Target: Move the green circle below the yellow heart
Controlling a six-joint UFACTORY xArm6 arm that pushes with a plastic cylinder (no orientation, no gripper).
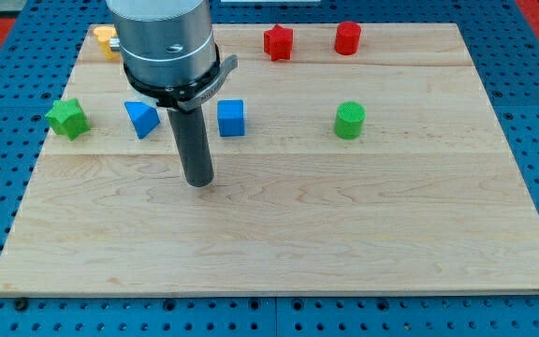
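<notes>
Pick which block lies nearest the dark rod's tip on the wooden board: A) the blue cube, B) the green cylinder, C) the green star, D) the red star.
A: my tip rests on bare wood just below and left of the blue cube, apart from it.

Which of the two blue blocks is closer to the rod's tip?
The blue cube, just upper right of my tip; the blue triangle sits slightly farther, upper left.
</notes>
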